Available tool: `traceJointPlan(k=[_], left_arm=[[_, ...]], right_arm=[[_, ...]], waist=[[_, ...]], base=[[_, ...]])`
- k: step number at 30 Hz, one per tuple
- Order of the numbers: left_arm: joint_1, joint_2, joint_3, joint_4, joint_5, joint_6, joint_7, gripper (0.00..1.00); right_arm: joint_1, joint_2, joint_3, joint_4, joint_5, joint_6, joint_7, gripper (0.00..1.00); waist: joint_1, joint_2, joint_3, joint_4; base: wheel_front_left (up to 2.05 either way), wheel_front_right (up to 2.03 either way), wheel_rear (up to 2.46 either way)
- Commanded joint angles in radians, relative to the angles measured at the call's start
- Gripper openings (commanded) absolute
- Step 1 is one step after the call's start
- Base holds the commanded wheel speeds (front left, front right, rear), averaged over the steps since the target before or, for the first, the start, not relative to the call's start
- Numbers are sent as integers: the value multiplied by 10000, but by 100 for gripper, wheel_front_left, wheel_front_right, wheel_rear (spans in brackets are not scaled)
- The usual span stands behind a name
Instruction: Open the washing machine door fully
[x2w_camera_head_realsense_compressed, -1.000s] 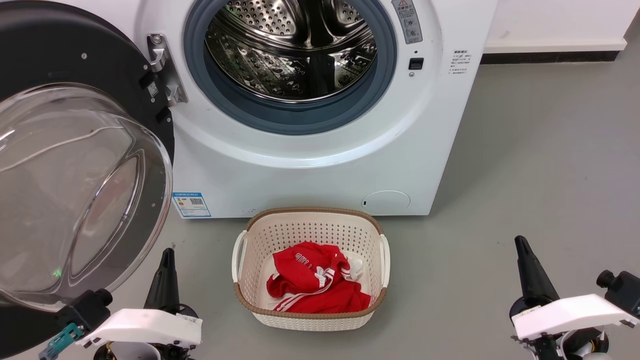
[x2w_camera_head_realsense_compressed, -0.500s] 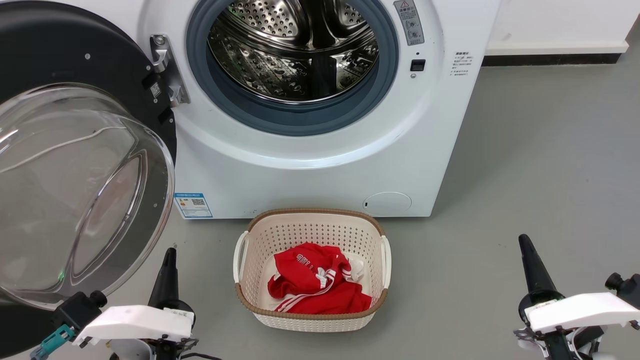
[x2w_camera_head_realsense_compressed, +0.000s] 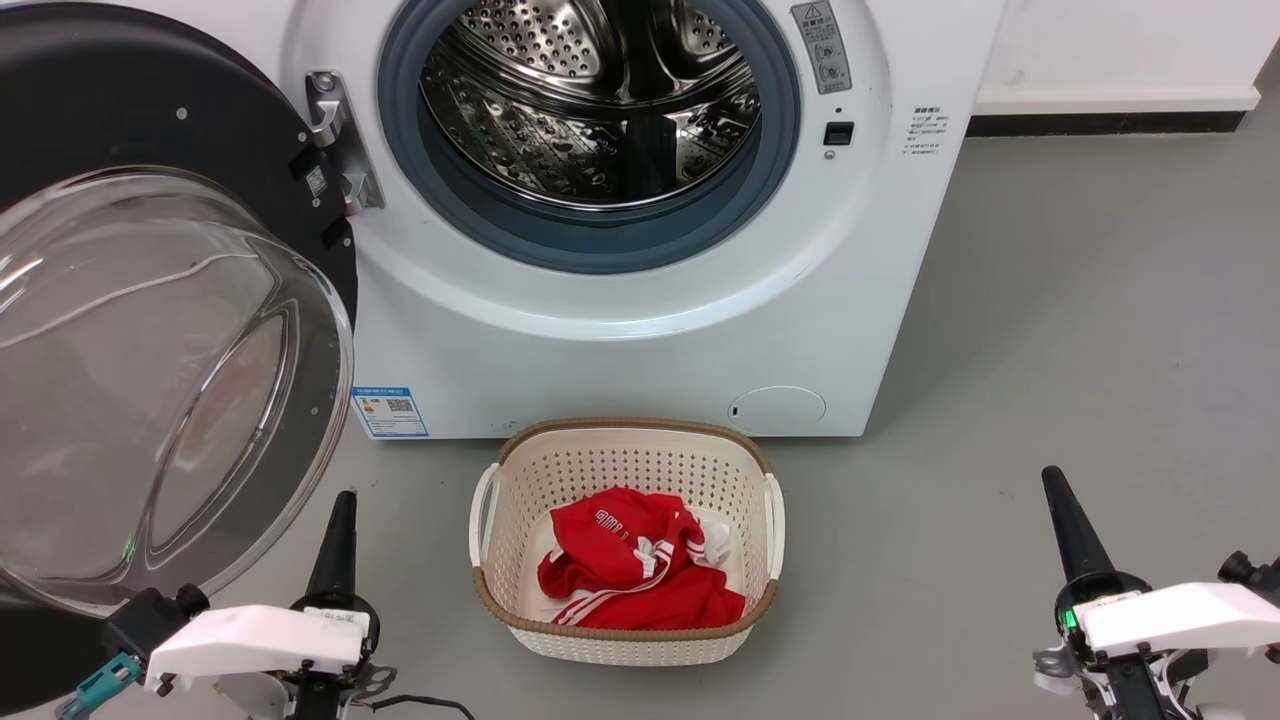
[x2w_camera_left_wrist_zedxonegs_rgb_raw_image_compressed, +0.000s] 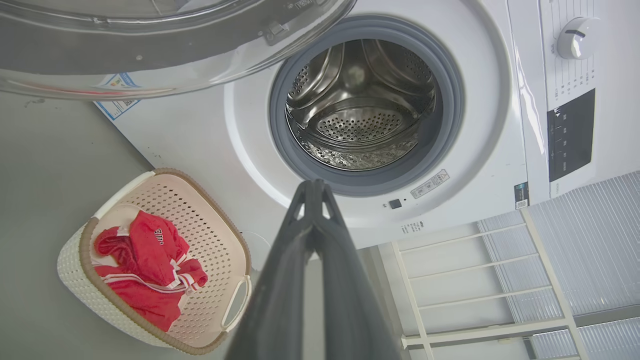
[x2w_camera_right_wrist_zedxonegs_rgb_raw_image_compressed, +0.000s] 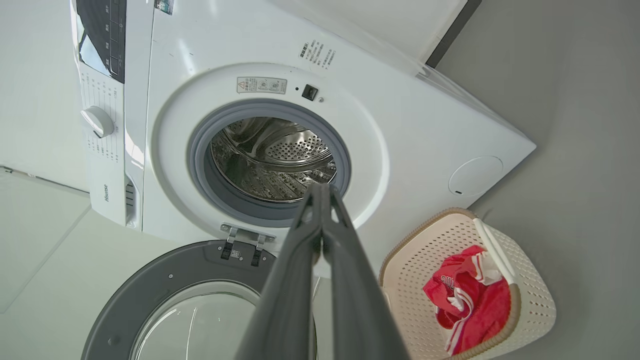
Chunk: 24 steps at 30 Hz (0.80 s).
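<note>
The door (x2w_camera_head_realsense_compressed: 170, 380) of the machine (x2w_camera_head_realsense_compressed: 620, 340) stands swung wide to the robot's left. It hangs from its hinge (x2w_camera_head_realsense_compressed: 335, 140) beside the opening, with the glass bowl bulging toward the camera and the steel drum (x2w_camera_head_realsense_compressed: 600, 100) laid bare. The left end effector (x2w_camera_head_realsense_compressed: 346, 497) sits low above the floor (x2w_camera_head_realsense_compressed: 1050, 330), near the door's lower rim but apart from it. In its own wrist view its two fingers (x2w_camera_left_wrist_zedxonegs_rgb_raw_image_compressed: 312, 210) press together on nothing. The right end effector (x2w_camera_head_realsense_compressed: 1050, 472) sits well off at the other side, likewise closed and empty, its fingers (x2w_camera_right_wrist_zedxonegs_rgb_raw_image_compressed: 320, 215) pointing at the drum mouth. A basket (x2w_camera_head_realsense_compressed: 625, 432) holding a red garment (x2w_camera_head_realsense_compressed: 630, 570) stands on the floor just in front of the machine, between the two arms.

The opening step appears all but finished, with the door clear of the opening and neither arm on it. If the hinge has any swing left, the left end effector would need to meet the rim's inner face and nudge it farther toward the machine's side, taking care not to strike the glass. If it has none, the arms need only keep clear.
</note>
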Motion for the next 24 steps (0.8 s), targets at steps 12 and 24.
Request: traceJointPlan(k=[12,24], left_arm=[[-314,4,89,100,-1428,-129,340,0],[-370,-2,151,238,-2540,-212,604,0]], right_arm=[[-311,-51,-140,63,1396,2,283,0],[-371,-34,-241,162,2439,1,498,0]], waist=[[0,0,-31,34],[0,0,-61,66]], base=[[0,0,0],[0,0,0]])
